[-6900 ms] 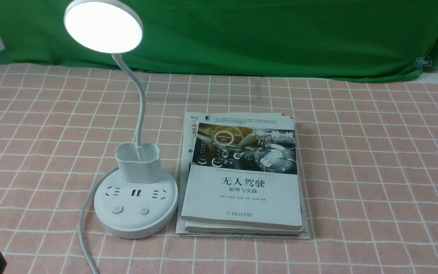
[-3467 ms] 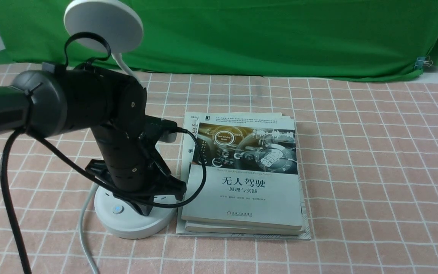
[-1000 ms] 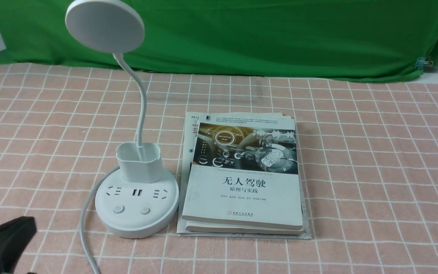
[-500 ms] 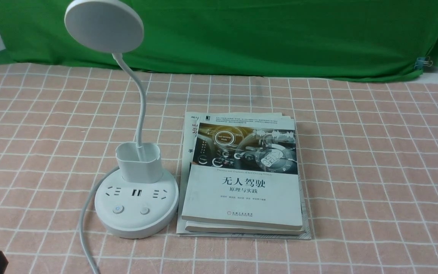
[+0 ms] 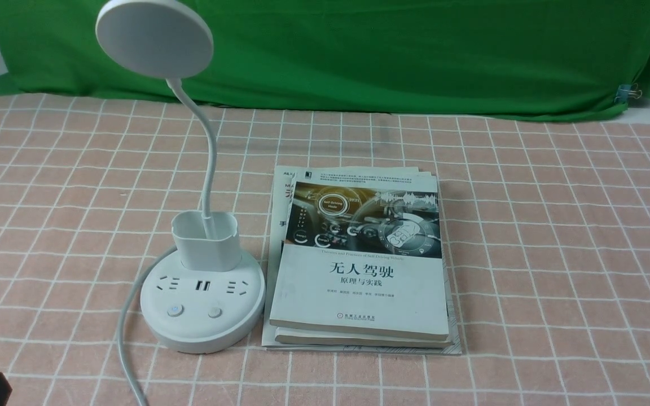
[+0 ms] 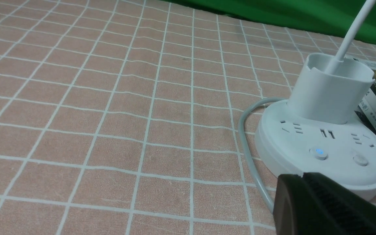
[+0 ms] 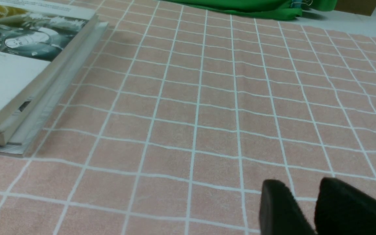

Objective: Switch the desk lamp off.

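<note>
Your desk lamp [image 5: 201, 304] sits at 9 o'clock of the book stack [image 5: 359, 265], bases nearly touching, head dark. Left fingers [image 6: 325, 205] pressed together, empty, at the counter [image 5: 556, 237] near edge. Right fingers [image 7: 308, 209] slightly parted, empty; open cloth toward 3 o'clock.

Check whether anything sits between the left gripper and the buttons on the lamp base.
Nothing visible does. In the left wrist view the left gripper sits just short of the desk lamp, with only bare checked tablecloth and the lamp's own cord nearby. The books lie on the base's far side.
</note>
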